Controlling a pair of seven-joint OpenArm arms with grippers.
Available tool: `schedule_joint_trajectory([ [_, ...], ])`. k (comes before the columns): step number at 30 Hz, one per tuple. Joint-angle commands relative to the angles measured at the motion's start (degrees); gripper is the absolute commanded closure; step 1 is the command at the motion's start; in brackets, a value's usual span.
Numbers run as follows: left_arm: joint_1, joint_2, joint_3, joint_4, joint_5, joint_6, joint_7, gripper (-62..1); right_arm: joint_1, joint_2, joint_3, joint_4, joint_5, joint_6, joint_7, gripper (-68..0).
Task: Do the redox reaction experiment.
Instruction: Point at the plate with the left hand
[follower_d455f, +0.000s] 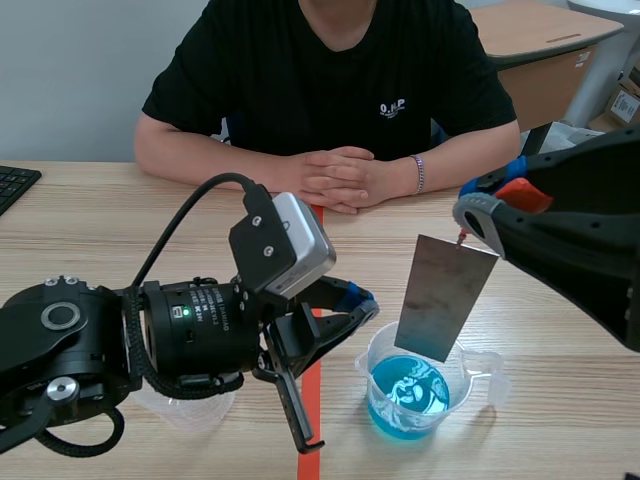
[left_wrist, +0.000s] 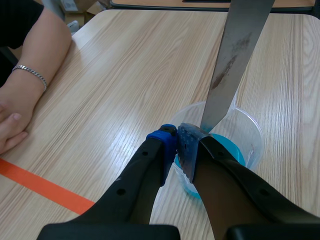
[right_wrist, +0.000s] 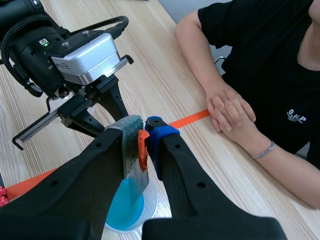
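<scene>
A clear plastic beaker (follower_d455f: 415, 395) holds blue liquid and stands right of the orange tape line. My left gripper (follower_d455f: 350, 305) is at its left rim. In the left wrist view the fingers (left_wrist: 176, 140) are shut beside the beaker's rim (left_wrist: 245, 135). My right gripper (follower_d455f: 470, 225) is shut on a red clip that holds a grey metal plate (follower_d455f: 440, 295). The plate hangs tilted, its lower end just inside the beaker's mouth. Whether it touches the liquid I cannot tell. In the right wrist view the red clip is pinched between the pads (right_wrist: 142, 127), above the beaker (right_wrist: 130, 210).
A person sits across the table with clasped hands (follower_d455f: 340, 175) resting on it. An empty clear cup (follower_d455f: 185, 405) stands under my left arm. A keyboard corner (follower_d455f: 15, 185) shows at the far left. The orange tape line (follower_d455f: 312, 420) runs beside the beaker.
</scene>
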Motion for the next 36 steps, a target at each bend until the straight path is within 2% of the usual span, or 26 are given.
schedule_joint_trajectory([
  [1, -0.2, 0.4, 0.0, 0.7, -0.4, -0.1, -0.8, -4.6, 0.2, 0.7, 0.2, 0.3, 0.4, -0.4, 0.7, -1.5],
  [19, -0.2, 0.2, 0.0, 0.7, -0.2, -0.1, -1.2, -4.6, 0.2, 0.7, 0.2, 0.3, 0.4, -0.4, 0.9, -1.5],
  [27, -0.2, -2.4, -1.9, 0.9, -0.3, 1.2, -2.1, -4.6, 0.2, 0.7, 0.2, 0.3, 0.4, -0.4, 1.1, -1.5],
  [29, -0.1, -3.7, -3.4, 0.9, -1.3, 1.2, -2.6, -4.6, 0.2, 0.7, 0.2, 0.3, 0.4, -0.4, 1.1, -1.5],
  [34, 0.9, -7.8, -8.6, 1.7, -6.7, 1.2, -2.8, -4.6, 0.2, 0.7, 0.2, 0.3, 0.4, -0.4, 1.1, -1.5],
  [36, 2.3, -9.5, -11.3, 2.8, -7.5, 1.2, -3.0, -4.6, 0.2, 0.7, 0.2, 0.3, 0.4, -0.4, 1.1, -1.5],
])
